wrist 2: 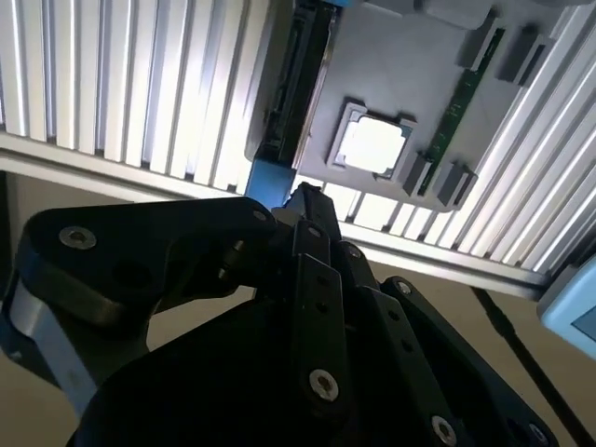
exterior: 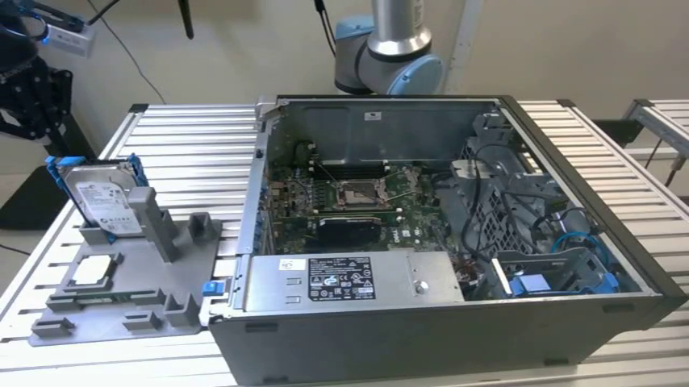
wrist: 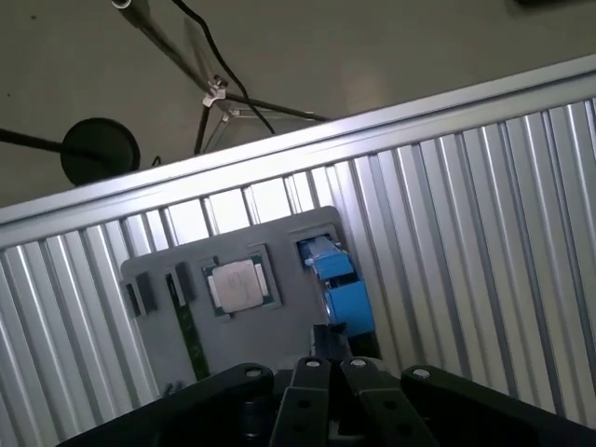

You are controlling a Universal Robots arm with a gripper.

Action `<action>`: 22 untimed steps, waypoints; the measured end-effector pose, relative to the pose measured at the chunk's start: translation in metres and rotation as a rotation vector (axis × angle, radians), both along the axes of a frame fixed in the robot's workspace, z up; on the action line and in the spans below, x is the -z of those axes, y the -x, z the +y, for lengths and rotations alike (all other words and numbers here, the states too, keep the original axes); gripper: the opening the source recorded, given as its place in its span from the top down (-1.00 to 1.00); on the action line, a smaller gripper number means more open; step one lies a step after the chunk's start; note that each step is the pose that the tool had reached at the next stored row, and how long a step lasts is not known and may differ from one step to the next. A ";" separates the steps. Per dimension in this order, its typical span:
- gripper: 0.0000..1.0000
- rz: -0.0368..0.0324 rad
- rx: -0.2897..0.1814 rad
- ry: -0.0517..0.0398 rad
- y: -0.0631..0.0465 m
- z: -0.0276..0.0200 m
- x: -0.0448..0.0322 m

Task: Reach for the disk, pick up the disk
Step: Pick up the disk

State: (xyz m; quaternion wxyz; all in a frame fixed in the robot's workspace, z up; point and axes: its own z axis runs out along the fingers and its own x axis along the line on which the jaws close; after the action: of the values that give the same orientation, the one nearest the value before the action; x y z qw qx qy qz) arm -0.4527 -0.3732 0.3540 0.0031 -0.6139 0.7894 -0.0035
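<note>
The disk [exterior: 102, 197] stands on edge in a grey holder [exterior: 119, 314] at the exterior view's left, a silver-grey drive with a white label in a blue bracket. My black gripper [exterior: 31, 101] hangs above and to the left of it, out past the table's edge and apart from it. In the second wrist view the disk [wrist 2: 296, 84] appears edge-on just beyond my gripper [wrist 2: 305, 197]. The first wrist view has the disk's blue bracket [wrist: 343, 293] in front of my gripper [wrist: 328, 335]. The fingers are together, with nothing between them.
A small square silver chip [exterior: 95, 268] lies flat in the same holder, beside a green memory stick [wrist 2: 461, 98]. An open computer case [exterior: 431, 242] with a long grey stickered box [exterior: 344, 278] takes up the slatted table's [exterior: 194, 145] middle and right.
</note>
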 end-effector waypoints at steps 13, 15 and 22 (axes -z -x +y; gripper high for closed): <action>-1.00 0.0000 -0.002 0.0000 0.000 0.0000 0.0000; -1.00 0.0001 -0.002 0.0000 0.000 0.0000 0.0000; -1.00 -0.0001 -0.010 -0.0029 0.000 0.0000 0.0047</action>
State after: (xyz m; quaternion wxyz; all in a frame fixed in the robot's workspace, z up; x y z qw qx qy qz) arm -0.4529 -0.3732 0.3493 0.0040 -0.6176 0.7865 -0.0024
